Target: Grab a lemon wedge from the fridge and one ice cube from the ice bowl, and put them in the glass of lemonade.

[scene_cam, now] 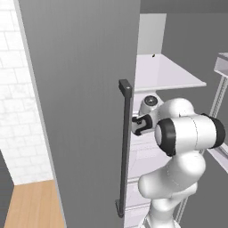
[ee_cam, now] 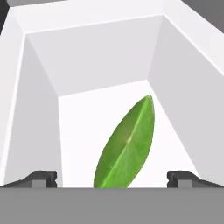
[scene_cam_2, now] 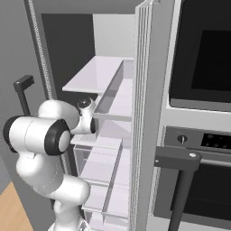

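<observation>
At the far left of the left base view stands a white brick wall [scene_cam: 13, 89] above a strip of pale wooden floor [scene_cam: 31, 205]. Next comes the tall flat grey fridge [scene_cam: 80, 98], its open door carrying a long dark vertical bar handle [scene_cam: 125, 147] just beside the white arm. Inside are 2 white shelves [scene_cam_2: 97, 74] and clear drawers [scene_cam_2: 101, 169]. The hand [ee_cam: 112, 177], fingers spread wide apart and holding nothing, reaches into a white-walled compartment [ee_cam: 39, 109] where the leaf-shaped green lemon wedge [ee_cam: 127, 144] lies between the 2 fingertips [ee_cam: 43, 177]. At the right of the right base view sits a black-fronted wall oven [scene_cam_2: 203, 58].
</observation>
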{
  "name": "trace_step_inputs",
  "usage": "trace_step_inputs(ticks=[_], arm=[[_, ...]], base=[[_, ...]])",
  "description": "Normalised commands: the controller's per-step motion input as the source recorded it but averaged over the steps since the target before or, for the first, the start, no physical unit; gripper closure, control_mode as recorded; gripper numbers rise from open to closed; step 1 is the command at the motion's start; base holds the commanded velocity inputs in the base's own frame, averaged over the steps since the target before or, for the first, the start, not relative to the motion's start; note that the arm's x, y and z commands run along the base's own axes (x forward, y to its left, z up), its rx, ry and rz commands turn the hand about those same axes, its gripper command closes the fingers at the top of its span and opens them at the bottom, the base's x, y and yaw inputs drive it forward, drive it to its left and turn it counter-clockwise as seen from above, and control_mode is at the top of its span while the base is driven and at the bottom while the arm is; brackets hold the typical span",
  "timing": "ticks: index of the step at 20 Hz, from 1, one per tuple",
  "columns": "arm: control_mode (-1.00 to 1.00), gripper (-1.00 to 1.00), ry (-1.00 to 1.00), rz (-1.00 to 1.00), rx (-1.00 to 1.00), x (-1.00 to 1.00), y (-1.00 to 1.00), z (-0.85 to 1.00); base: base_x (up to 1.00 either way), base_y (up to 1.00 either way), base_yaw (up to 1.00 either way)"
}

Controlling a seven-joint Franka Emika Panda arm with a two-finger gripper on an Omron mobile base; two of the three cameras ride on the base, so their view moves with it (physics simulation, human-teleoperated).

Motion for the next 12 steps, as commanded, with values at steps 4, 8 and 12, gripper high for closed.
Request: trace_step_inputs(ticks=[4,8,12], arm=[[-1.00,-1.00,0.00,0.00,0.00,0.26,-0.12,0.00],[-1.00,-1.00,0.00,-0.01,0.01,0.01,-0.25,-0.43],[-1.00,-1.00,0.00,-0.02,0.00,0.00,-0.20,-0.50]], base=[[0.00,0.00,0.00],[0.00,0.00,0.00],[0.00,0.00,0.00]])
